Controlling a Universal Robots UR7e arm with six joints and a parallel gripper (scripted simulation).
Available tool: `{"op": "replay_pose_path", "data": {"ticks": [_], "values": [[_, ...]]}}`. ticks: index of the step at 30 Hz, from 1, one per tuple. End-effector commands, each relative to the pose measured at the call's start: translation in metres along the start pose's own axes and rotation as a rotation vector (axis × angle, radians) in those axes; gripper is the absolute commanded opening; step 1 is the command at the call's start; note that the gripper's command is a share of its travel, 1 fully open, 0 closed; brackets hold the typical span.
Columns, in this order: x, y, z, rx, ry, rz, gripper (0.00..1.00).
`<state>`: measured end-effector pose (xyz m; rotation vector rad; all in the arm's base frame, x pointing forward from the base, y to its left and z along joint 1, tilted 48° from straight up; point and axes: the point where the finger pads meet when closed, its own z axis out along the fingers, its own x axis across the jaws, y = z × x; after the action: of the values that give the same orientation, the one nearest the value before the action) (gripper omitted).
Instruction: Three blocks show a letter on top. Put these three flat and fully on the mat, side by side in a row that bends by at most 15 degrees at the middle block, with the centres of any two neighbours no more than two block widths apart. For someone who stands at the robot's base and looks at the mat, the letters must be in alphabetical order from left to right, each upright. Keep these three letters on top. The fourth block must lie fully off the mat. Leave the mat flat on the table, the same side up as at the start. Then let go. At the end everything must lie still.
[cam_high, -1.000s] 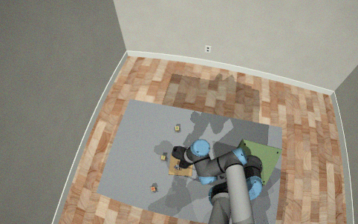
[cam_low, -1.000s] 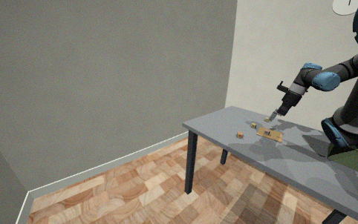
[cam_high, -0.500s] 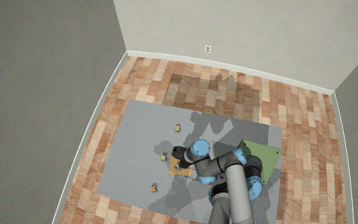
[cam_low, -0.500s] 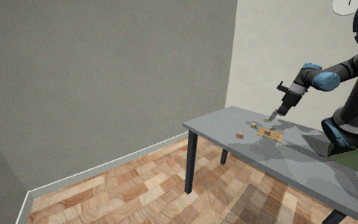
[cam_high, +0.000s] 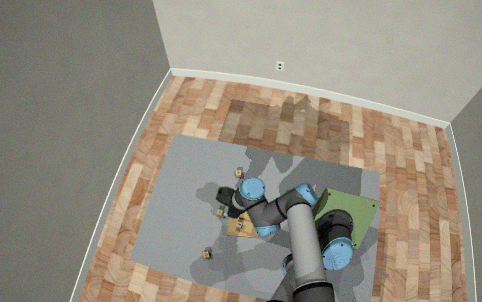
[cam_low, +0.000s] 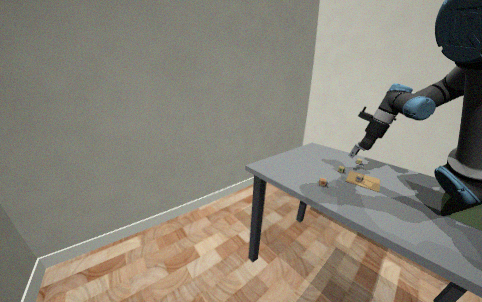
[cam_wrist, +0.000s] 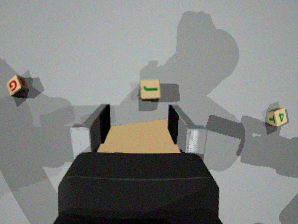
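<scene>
Evidently wide open, the tool (cam_high: 226, 215) (cam_low: 354, 151) (cam_wrist: 139, 116) has nothing between its fingers and hangs above the counter (cam_high: 175, 200) (cam_low: 295, 167) (cam_wrist: 100, 30). Just ahead sits the J block (cam_high: 219, 212) (cam_low: 341, 169) (cam_wrist: 150, 89), off the mat (cam_high: 232, 232) (cam_low: 372, 185) (cam_wrist: 137, 139), probably the next pick. Centre over it, square the pads to two opposite sides, then drop straight down before closing. Its letter lies sideways, so it will want about a quarter turn to stand upright for someone at the base.

On the mat is another block (cam_high: 240, 225) (cam_low: 359, 178) (its letter is too small to read from here); set down beside it gently, leaving the open fingers room. Farther out, the G block (cam_high: 206, 254) (cam_low: 323, 182) (cam_wrist: 17, 86) lies to the left, also off the mat, and needs turning too. Leave the 4 block (cam_high: 239, 173) (cam_low: 359, 161) (cam_wrist: 277, 117), well to the right, where it is.
</scene>
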<state>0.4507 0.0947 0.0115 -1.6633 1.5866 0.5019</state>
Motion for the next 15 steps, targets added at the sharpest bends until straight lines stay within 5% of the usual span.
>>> {"op": "replay_pose_path", "data": {"ticks": [1,15], "values": [[0.0115,-0.0283,0.0149,0.000,-0.004,-0.001,1.00],[0.0135,-0.0333,0.0183,0.001,-0.005,-0.001,1.00]]}}
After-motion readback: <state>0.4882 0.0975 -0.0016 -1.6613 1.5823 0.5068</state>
